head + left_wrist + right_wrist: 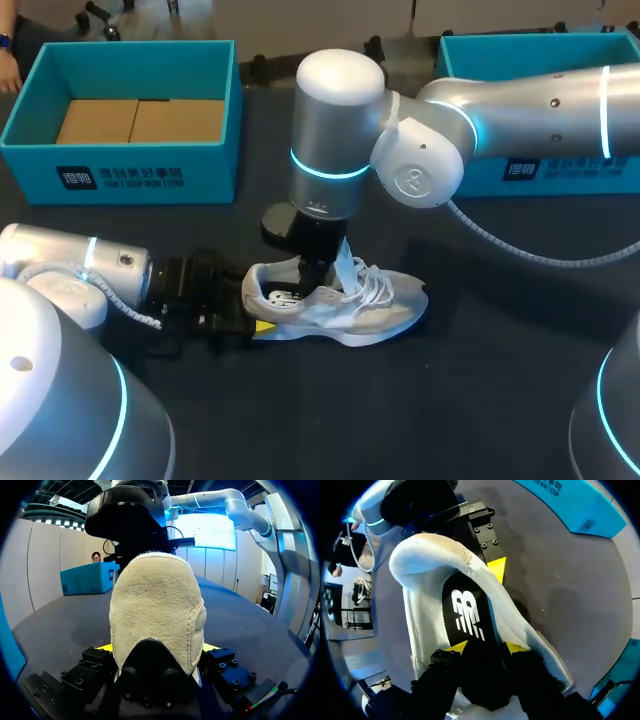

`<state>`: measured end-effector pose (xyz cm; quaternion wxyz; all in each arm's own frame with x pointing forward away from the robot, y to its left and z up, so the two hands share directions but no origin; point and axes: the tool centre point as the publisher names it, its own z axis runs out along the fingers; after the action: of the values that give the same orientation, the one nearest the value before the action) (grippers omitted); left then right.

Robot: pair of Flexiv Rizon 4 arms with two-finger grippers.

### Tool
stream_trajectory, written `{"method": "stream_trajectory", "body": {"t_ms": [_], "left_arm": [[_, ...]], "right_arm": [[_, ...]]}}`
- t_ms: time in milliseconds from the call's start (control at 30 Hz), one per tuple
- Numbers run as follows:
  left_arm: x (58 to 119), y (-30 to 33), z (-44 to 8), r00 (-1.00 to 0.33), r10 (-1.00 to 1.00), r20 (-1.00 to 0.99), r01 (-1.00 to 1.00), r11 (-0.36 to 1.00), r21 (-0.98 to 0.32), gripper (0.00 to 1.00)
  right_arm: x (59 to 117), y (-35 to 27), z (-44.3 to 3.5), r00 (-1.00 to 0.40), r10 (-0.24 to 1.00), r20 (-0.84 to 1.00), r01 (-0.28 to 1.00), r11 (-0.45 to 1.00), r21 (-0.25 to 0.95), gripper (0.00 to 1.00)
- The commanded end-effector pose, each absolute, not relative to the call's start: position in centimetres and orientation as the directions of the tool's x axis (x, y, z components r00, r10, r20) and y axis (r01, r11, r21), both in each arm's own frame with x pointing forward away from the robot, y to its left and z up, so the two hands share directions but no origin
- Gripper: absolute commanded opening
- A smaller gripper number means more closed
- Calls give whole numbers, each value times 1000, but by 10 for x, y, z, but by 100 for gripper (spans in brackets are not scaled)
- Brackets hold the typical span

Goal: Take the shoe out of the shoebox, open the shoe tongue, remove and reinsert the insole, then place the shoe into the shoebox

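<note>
A white shoe [340, 305] stands on its sole on the dark table, toe to the right, with its tongue [345, 262] raised. My left gripper [255, 315] is at the heel. In the left wrist view the heel [155, 605] fills the space between its fingers [157, 647], and both yellow tips press on it. My right gripper [312, 272] points down into the shoe's mouth. In the right wrist view its fingers [488, 647] stand apart over the black insole [467, 612], which lies flat inside the shoe [430, 550].
A teal shoebox [140, 170] with a brown bottom stands at the back left. A second teal box [570, 172] stands at the back right, partly hidden by my right arm. Bare dark table lies in front of the shoe.
</note>
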<state>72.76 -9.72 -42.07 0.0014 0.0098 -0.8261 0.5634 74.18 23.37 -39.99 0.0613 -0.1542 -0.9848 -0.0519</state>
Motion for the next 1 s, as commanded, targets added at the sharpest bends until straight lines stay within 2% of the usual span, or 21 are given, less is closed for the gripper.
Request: {"method": "stream_trajectory", "body": {"t_ms": [33,200,300,333,700,1000], "left_arm": [[729,-98,-425,-1000,-12,13,-16,368,-930,0],[729,-98,-425,-1000,-12,13,-16,368,-930,0],[729,-98,-425,-1000,-12,13,-16,368,-930,0],[729,-98,-425,-1000,-12,13,-16,368,-930,0],[729,-98,-425,-1000,-12,13,-16,368,-930,0],[729,-98,-425,-1000,-12,13,-16,368,-930,0]], "right_arm": [[739,242,-416,-943,295,157,311,946,90,44],[730,250,-424,-937,298,184,316,946,78,38],[726,249,-425,-935,303,186,321,944,76,2],[724,249,-424,-934,306,187,324,943,73,0],[719,235,-391,-930,327,168,339,940,49,0],[729,221,-358,-945,302,122,319,935,156,0]]}}
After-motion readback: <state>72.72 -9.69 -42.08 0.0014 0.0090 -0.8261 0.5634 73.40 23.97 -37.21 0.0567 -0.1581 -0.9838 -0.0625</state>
